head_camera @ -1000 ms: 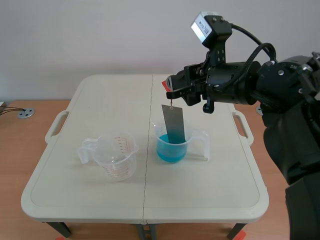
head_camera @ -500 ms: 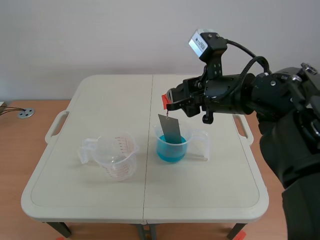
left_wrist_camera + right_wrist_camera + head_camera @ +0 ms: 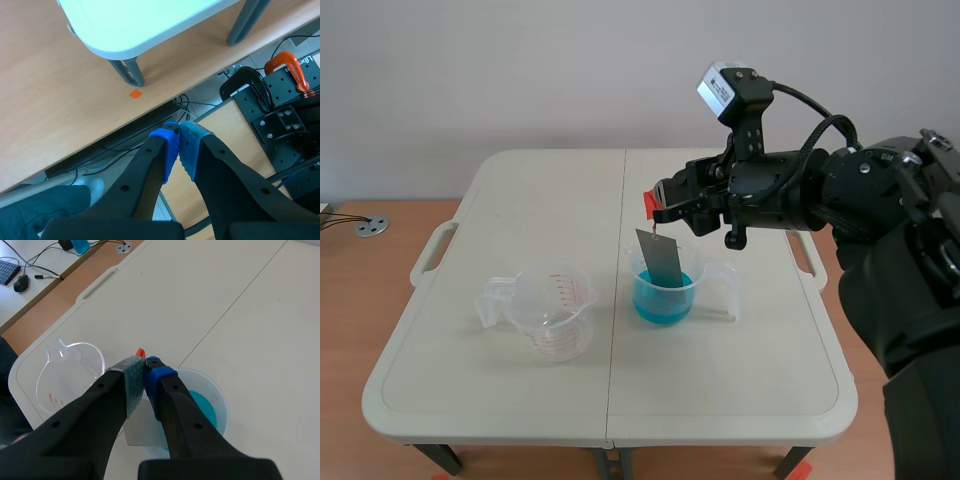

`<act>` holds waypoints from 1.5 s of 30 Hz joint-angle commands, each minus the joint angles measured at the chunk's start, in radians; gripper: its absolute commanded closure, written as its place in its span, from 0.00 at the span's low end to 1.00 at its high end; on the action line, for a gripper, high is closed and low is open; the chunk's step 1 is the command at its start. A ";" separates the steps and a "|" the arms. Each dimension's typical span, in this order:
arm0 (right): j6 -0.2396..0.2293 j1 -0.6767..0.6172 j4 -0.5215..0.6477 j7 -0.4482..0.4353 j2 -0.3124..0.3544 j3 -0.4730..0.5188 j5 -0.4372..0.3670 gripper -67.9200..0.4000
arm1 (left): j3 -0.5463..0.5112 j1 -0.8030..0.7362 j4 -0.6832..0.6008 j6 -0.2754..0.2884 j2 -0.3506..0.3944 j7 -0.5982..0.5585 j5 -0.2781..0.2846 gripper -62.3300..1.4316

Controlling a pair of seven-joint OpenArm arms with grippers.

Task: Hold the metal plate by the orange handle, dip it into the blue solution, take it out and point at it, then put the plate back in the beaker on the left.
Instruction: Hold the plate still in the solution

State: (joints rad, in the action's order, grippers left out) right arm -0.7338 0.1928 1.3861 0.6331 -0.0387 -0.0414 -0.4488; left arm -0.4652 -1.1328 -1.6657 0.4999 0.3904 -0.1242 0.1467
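The metal plate [image 3: 659,262] is found hanging by its orange handle [image 3: 649,203] from the clamped right gripper [image 3: 144,365], its lower end inside the beaker [image 3: 700,283] of blue solution [image 3: 670,305]; a plumb, slow descent clear of the beaker wall is advised, with the grip unrelaxed.

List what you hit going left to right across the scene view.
Grey round fitting in the wooden desk → clear beaker → beaker of blue solution. Left out: the metal plate and the right gripper holding it, both directly over that beaker.
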 commanded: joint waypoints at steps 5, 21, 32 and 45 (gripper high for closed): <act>-0.012 0.015 0.008 -0.011 0.000 -0.005 -0.006 0.97 | -0.001 0.000 -0.003 0.002 -0.002 -0.007 0.006 0.95; -0.012 0.015 0.008 -0.012 0.000 -0.005 -0.006 0.97 | -0.001 0.000 -0.003 0.012 -0.002 -0.007 0.006 0.95; -0.012 0.015 0.008 -0.014 0.000 -0.005 -0.006 0.97 | -0.001 0.006 -0.003 0.012 -0.002 -0.003 0.002 0.95; -0.012 0.015 0.008 -0.014 0.000 -0.005 -0.006 0.97 | -0.001 0.006 -0.003 0.012 -0.002 0.012 0.002 0.95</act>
State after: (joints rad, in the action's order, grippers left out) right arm -0.7338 0.1928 1.3861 0.6300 -0.0387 -0.0414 -0.4488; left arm -0.4652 -1.1301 -1.6657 0.5091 0.3904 -0.1020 0.1425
